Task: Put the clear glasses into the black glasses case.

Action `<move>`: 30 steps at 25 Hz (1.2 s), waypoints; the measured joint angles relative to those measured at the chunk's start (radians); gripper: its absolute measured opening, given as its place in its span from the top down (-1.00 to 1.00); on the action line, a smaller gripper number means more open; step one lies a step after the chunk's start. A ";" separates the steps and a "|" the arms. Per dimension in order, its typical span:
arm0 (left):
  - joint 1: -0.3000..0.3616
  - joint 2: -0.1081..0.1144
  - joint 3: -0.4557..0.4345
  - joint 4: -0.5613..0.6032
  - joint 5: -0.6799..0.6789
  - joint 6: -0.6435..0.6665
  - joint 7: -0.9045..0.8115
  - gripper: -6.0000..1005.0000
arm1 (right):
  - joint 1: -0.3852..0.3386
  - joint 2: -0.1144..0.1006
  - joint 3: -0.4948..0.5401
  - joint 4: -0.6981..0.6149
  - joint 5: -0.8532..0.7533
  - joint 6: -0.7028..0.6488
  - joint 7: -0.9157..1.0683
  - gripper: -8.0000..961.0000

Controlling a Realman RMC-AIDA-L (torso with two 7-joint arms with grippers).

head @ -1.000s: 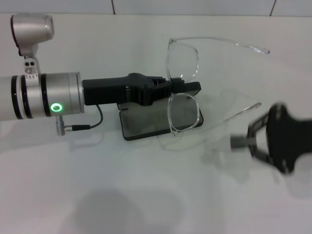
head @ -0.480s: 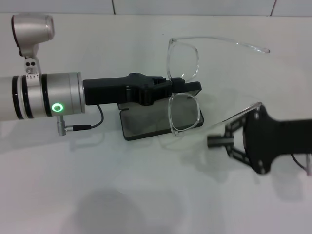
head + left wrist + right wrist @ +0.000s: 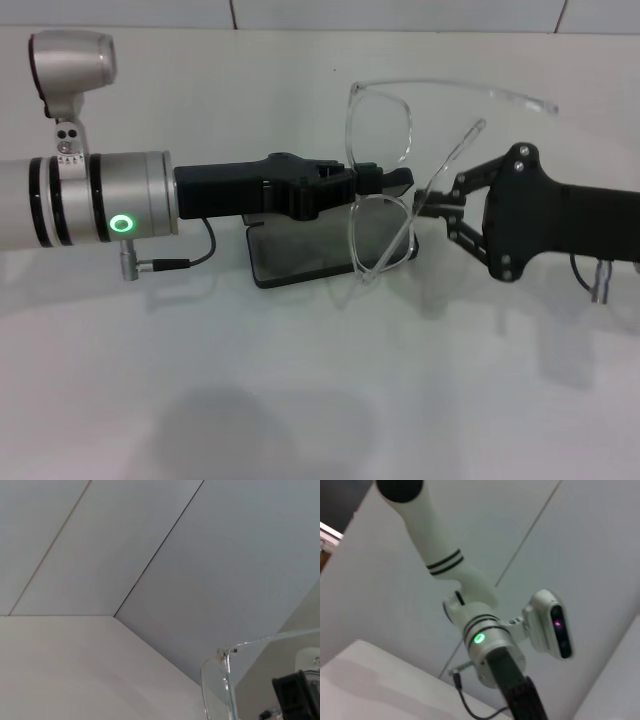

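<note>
The left gripper (image 3: 375,182) comes in from the left side and is pinched tight on the glasses (image 3: 380,160), right at the bridge between the two lenses. It holds them up in the air, above the case (image 3: 300,255).

The case lies open on the table (image 3: 300,400), just under the gripper and the lower lens. Its grey inside faces up. Its long side runs left to right.

The glasses do not lie the same way as the case. The front with the two lenses runs from far to near, so it goes across the case. One lens is on the far side of the gripper and one is on the near side, over the right end of the case. Both thin arms of the glasses are still open. The far one sticks out to the right, well past the case. The near one slants up and to the right, toward the right gripper (image 3: 428,210).

The right gripper comes in from the right side. Its fingers are almost closed, and the near arm of the glasses passes right by their tips. I cannot tell if they touch it.

So the right gripper is the one next to that open arm. I think the arms must be folded in, and the glasses turned to lie along the case, before they can fit.
</note>
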 joint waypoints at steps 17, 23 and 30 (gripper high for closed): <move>-0.009 0.002 -0.002 0.000 0.000 0.000 -0.001 0.80 | -0.025 -0.029 -0.007 -0.088 -0.126 -0.099 0.067 0.93; -0.013 0.000 0.001 0.000 0.000 0.000 0.000 0.80 | 0.005 -0.006 -0.032 -0.079 -0.129 -0.057 0.048 0.93; -0.013 -0.002 0.002 0.000 0.000 0.000 0.000 0.80 | 0.022 0.000 -0.102 -0.077 -0.113 0.055 0.049 0.93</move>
